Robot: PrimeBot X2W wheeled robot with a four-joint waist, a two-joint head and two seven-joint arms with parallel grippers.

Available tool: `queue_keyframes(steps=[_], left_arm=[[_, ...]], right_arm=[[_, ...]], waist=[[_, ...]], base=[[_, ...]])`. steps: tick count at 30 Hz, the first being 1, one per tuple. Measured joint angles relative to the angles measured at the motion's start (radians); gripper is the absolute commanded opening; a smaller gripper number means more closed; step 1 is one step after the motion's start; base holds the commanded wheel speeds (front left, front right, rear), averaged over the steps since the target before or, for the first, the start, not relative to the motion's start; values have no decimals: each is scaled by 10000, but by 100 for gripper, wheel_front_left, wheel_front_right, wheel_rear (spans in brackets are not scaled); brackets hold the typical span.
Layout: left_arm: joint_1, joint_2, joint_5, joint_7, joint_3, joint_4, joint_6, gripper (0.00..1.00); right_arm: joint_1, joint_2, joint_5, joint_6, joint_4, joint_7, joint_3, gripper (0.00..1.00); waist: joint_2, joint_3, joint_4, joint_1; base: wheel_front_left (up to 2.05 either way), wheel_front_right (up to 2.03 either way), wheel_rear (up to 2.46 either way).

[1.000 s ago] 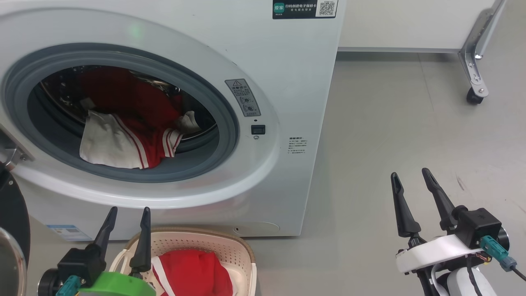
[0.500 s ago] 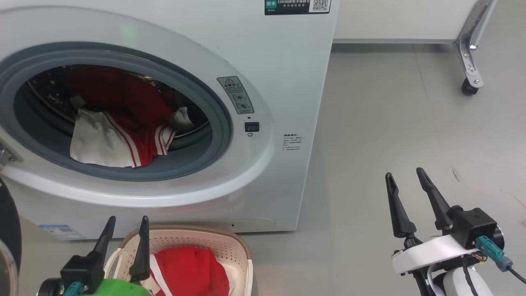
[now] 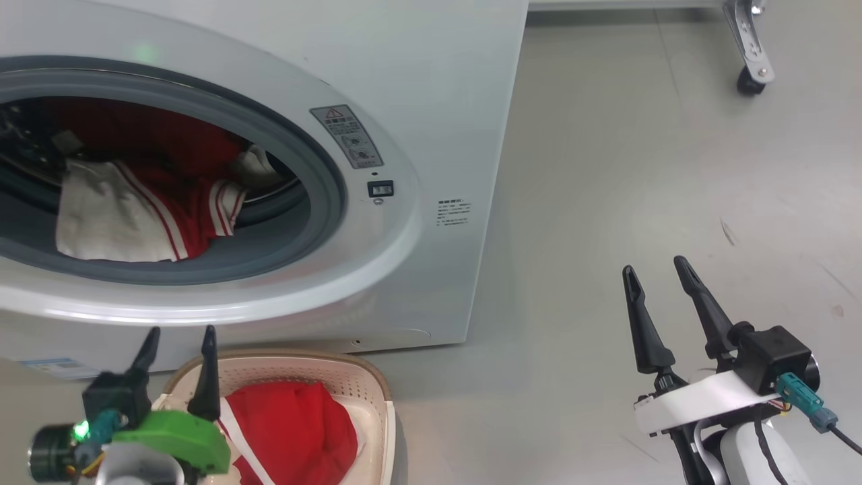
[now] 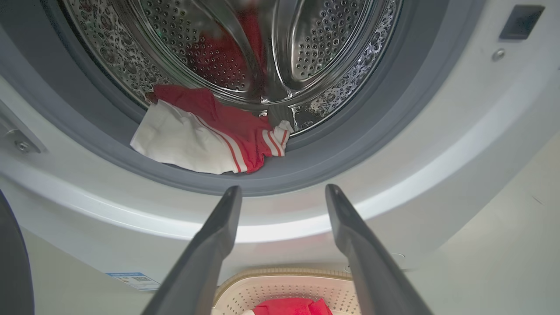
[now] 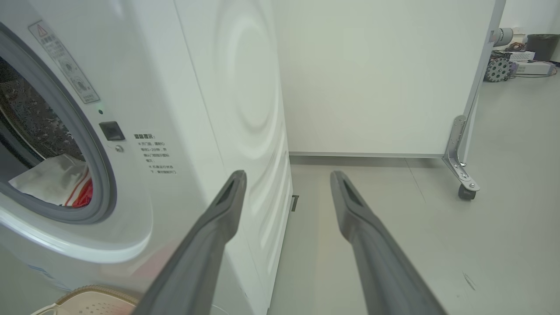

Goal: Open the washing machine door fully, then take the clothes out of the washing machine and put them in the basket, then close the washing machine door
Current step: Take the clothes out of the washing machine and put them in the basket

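The left gripper (image 3: 181,330) and right gripper (image 3: 654,265) hang spread and empty, 2 tapered dark fingers each. 1 perforated cream basket (image 3: 350,380) holds 1 crumpled red garment (image 3: 289,424). Beyond, striped red-white clothes (image 3: 128,219) drape over the washing machine (image 3: 438,101)'s smooth grey gasket (image 3: 202,269).

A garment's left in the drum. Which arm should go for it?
Left. The left gripper is open just below the washing machine mouth, facing the clothes inside; the right gripper is off beside the machine, over floor.

Left gripper (image 3: 179,332) at seven o'clock, jaws apart and empty, pointing twelve; right gripper (image 3: 654,265) at four o'clock, jaws apart, pointing eleven.
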Motion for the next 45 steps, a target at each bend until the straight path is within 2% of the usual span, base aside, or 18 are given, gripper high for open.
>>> queue_keyframes(steps=[9,15,24,36,45], left_arm=[[-1568,420,219,1156,169,395,267,100],[-2479,617,322,2042,257,865,612,100],[-3833,963,326,2968,493,1601,836,100],[-4956,1618,616,4042,727,2936,1106,100],[-5475,1756,794,4424,752,3733,1254,100]], right_arm=[[-424,-2,15,0,-59,0,90,100],[-558,-2,35,0,-61,0,96,100],[-674,0,92,0,-58,0,188,100],[-1000,0,121,0,-169,0,224,100],[-1189,2,184,0,-196,0,198,100]], waist=[[0,717,-571,0],[0,1134,-982,0],[0,1652,-1381,0],[0,2228,-1696,0],[0,2543,-1758,0]], base=[[0,0,0],[0,0,0],[0,0,0],[0,0,0],[0,0,0]])
